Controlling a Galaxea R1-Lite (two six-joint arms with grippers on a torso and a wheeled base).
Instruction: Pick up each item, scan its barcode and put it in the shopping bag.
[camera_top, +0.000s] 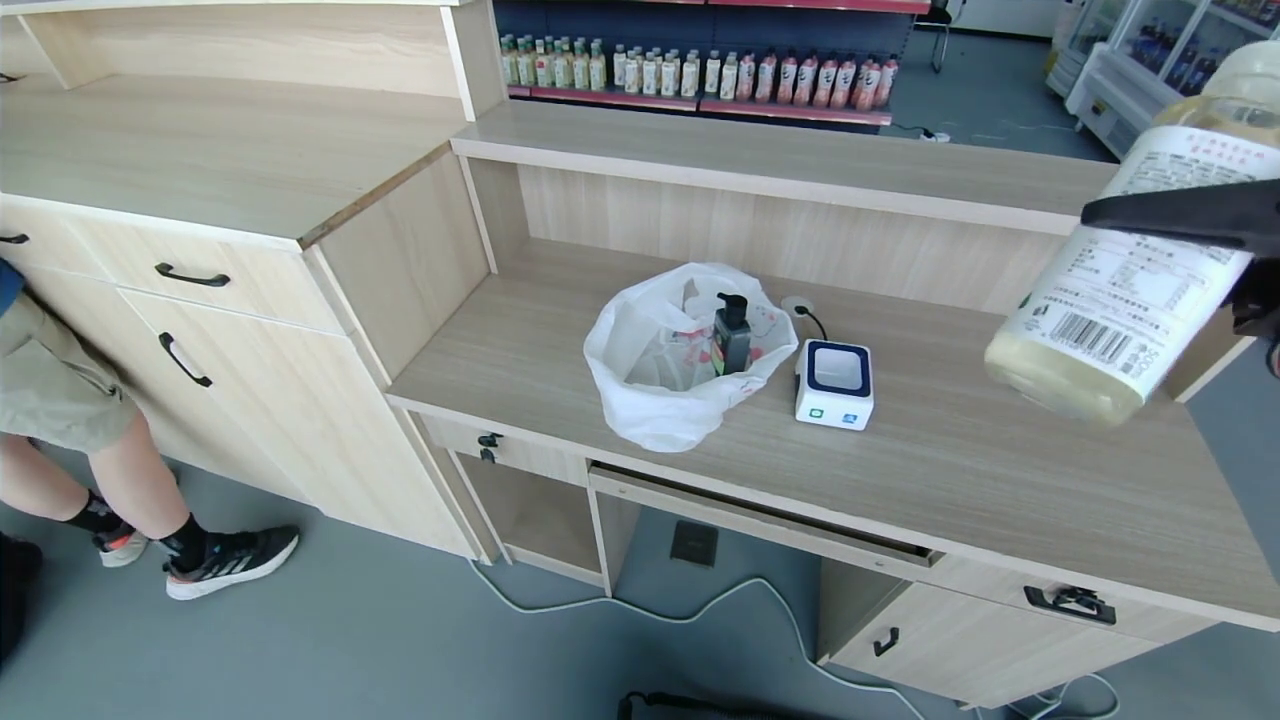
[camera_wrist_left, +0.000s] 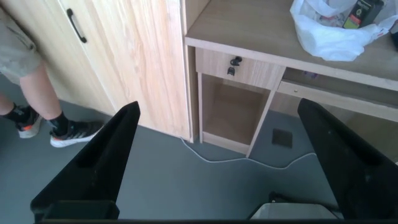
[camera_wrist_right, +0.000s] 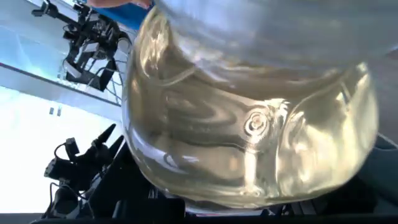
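- Fingers on our right gripper are clamped round the pale bottle, which is tilted up in the air, well right of the scanner.
- Our left gripper gapes wide, high over the floor.
- We see the shopping bag just beside the scanner, with a dark pump bottle inside.

My head camera looks forward and down from high above the surface and shopping bag. My left wrist camera, lower down, shares that bag and the surface's front edge; my right one sits right against the bottle.
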